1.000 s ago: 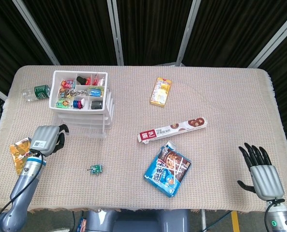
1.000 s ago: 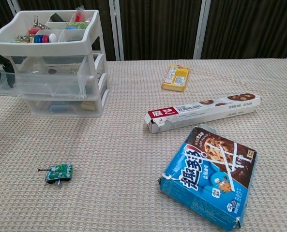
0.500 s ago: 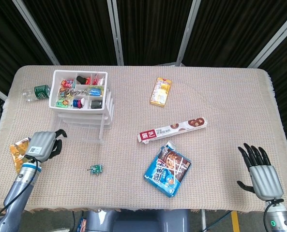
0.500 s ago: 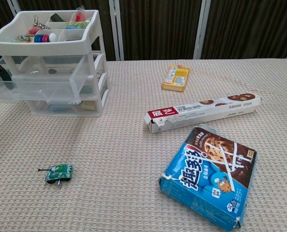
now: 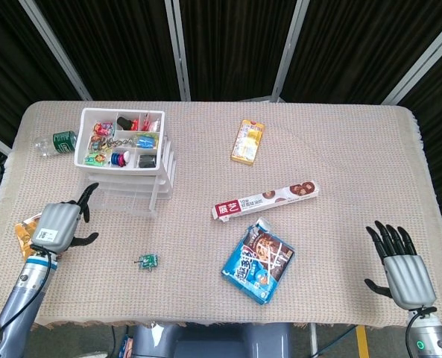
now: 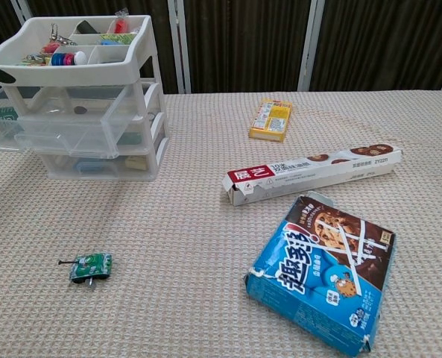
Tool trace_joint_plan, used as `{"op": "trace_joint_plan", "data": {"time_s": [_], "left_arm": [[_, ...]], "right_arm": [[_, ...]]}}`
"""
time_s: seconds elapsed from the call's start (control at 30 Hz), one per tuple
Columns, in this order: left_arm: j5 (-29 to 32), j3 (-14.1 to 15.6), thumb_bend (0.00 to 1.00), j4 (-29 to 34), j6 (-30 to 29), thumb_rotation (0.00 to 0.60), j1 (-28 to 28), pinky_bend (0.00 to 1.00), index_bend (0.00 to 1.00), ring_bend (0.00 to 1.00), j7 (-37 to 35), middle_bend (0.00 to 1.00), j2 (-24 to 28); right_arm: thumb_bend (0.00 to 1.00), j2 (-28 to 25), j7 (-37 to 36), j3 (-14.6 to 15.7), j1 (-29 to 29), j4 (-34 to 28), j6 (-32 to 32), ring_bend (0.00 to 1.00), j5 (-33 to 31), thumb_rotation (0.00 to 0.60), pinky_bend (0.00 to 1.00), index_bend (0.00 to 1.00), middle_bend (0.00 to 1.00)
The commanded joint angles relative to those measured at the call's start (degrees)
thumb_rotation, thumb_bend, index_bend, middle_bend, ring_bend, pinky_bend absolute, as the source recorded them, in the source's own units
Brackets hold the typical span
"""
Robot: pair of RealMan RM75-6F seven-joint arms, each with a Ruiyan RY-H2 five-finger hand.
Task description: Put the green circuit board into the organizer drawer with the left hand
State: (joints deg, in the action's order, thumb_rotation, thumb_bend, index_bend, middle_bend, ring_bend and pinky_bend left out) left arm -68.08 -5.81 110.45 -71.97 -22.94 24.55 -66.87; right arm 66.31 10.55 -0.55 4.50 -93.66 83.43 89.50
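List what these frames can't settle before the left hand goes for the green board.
- Left hand: chest view cuts it off at the left edge.
- Right hand: absent from the chest view.
- Green circuit board: too small for part detail.
- Pulled-out drawer: contents blurred behind clear plastic.

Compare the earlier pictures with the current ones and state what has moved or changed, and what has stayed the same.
The left hand pulled the organizer's drawer out toward the robot, then let go and drew back with its fingers spread. The green circuit board lies untouched on the table, and the right hand rests open where it was. The snack boxes have not shifted.
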Motion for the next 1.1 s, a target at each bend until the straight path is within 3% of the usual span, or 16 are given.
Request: {"op": "trace_joint_plan", "data": {"time_s": [0.03,0.23,0.4,0.53,0.8,0.97,1.1], "left_arm": [[-11.4,5.7,0.20,0.5,-6.5,0.600,4.8,0.53,0.07,0.49,-0.8,0.53,0.8],[-23.0,13.2,0.20,-2.8,-8.8,0.600,8.5,0.53,0.12,0.48,0.0,0.52,-0.4],[-23.3,14.3,0.20,-4.3,-5.1,0.600,8.0,0.55,0.14,0.52,3.4,0.56,-2.9],[-19.5,13.0,0.21,-4.6,-1.2,0.600,7.1,0.58,0.17,0.58,7.5,0.65,-6.9],[-5.4,7.4,0.21,-5.7,5.3,0.600,4.3,0.60,0.18,0.62,17.7,0.70,-16.1],[1.0,4.3,0.21,-7.1,5.4,0.600,2.1,0.66,0.26,0.72,24.3,0.82,-22.1],[3.3,3.6,0.21,-8.2,5.0,0.600,1.1,0.71,0.30,0.80,26.8,0.91,-26.0]], "right_arm": [[0.00,-0.1,-0.2,-0.1,0.0,0.0,0.1,0.00,-0.2,0.600,0.00,0.07,0.00],[0.00,-0.3,-0.4,-0.2,-0.1,-0.4,0.3,0.00,-0.1,0.600,0.00,0.07,0.00],[0.00,-0.5,-0.5,-0.3,-0.1,-0.7,0.6,0.00,0.0,0.600,0.00,0.07,0.00],[0.00,-0.8,-1.0,-0.5,-0.2,-0.9,0.8,0.00,-0.2,0.600,0.00,0.07,0.00],[0.00,-1.0,-1.4,-0.5,-0.1,-0.8,0.6,0.00,-0.2,0.600,0.00,0.07,0.00],[0.00,-1.1,-1.5,-0.6,0.0,-0.7,0.2,0.00,-0.6,0.600,0.00,0.07,0.00],[0.00,-1.1,-1.7,-0.5,0.0,-0.5,0.2,0.00,-0.4,0.600,0.00,0.07,0.00]]}}
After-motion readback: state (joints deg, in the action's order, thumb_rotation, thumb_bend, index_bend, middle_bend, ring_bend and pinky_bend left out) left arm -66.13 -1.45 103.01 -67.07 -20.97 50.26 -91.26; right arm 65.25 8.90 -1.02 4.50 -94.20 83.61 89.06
